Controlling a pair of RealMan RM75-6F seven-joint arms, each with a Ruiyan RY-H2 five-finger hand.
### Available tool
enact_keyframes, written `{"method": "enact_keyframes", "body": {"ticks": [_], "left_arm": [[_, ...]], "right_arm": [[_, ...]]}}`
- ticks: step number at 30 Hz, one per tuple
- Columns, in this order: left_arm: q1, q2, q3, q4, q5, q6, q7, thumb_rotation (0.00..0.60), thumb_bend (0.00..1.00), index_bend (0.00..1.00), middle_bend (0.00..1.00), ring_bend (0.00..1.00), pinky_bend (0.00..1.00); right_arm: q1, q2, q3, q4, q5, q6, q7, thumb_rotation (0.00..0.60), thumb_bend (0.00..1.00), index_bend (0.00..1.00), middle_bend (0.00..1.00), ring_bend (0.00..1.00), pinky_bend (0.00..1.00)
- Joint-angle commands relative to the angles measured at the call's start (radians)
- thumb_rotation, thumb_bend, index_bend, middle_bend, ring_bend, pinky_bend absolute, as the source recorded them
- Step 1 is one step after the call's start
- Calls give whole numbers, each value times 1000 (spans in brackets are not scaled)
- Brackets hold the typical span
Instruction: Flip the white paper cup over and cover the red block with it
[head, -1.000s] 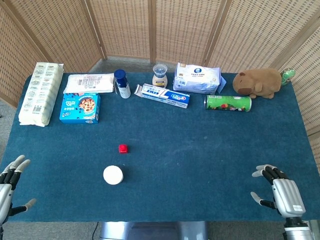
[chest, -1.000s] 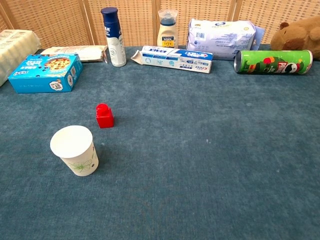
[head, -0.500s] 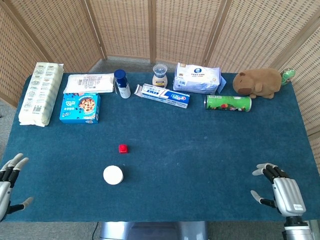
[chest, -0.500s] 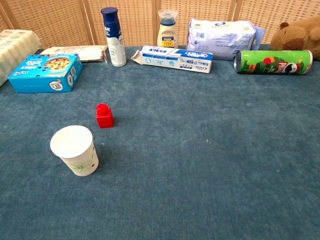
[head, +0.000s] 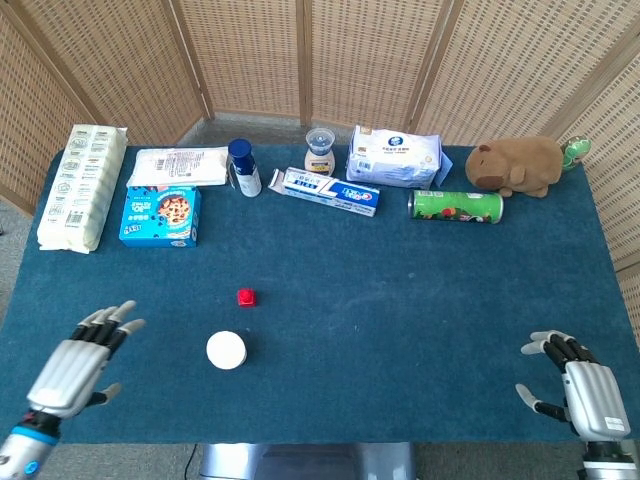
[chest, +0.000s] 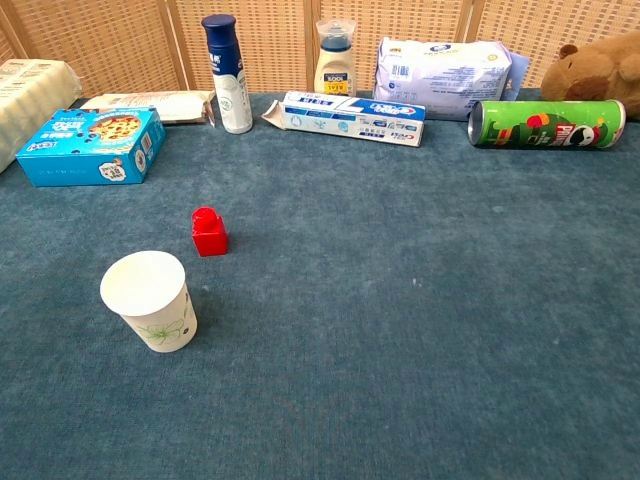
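The white paper cup (head: 226, 350) (chest: 150, 300) stands upright, mouth up, on the blue table near the front left. The small red block (head: 246, 297) (chest: 209, 232) sits just behind it and slightly to the right, apart from it. My left hand (head: 80, 358) hovers open over the front left of the table, well to the left of the cup, holding nothing. My right hand (head: 583, 389) is open at the front right corner, far from both objects. Neither hand appears in the chest view.
Along the back stand a blue biscuit box (head: 160, 215), a white packet (head: 81, 186), a blue bottle (head: 243, 167), a small jar (head: 320, 151), a toothpaste box (head: 330, 190), a wipes pack (head: 395, 156), a green can (head: 456, 206) and a plush capybara (head: 520, 164).
My left hand has moved right and inward over the table toward the cup. My right hand has drifted slightly right and toward the front edge. Cup and block are unmoved.
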Motion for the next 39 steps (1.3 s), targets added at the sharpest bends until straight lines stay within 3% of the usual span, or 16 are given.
{"method": "enact_keyframes", "body": {"ticks": [1, 9, 17, 21, 39], "left_arm": [[-85, -81, -48, -46, -78, -107, 158, 582, 177, 156, 40, 0, 98], [-177, -257, -97, -53, -225, -182, 377, 582, 159, 156, 40, 0, 98], [-229, -376, -99, -29, -357, -181, 508, 584, 158, 207, 40, 0, 98], [-248, -408, -100, -8, -403, -168, 520, 577, 158, 257, 40, 0, 98], [-295, -422, -107, 11, -447, -139, 425, 586, 158, 257, 40, 0, 98]], "right_arm": [[-15, 10, -5, 6, -3, 20, 16, 600, 259, 384, 299, 233, 286], [-52, 35, -10, 35, 8, 66, 71, 600, 260, 384, 300, 233, 286], [-60, 39, -7, 52, 11, 70, 94, 600, 261, 384, 299, 234, 287], [-64, 43, -4, 52, 16, 72, 94, 600, 260, 384, 299, 233, 287], [-69, 45, 3, 37, 30, 63, 68, 600, 260, 384, 299, 233, 287]]}}
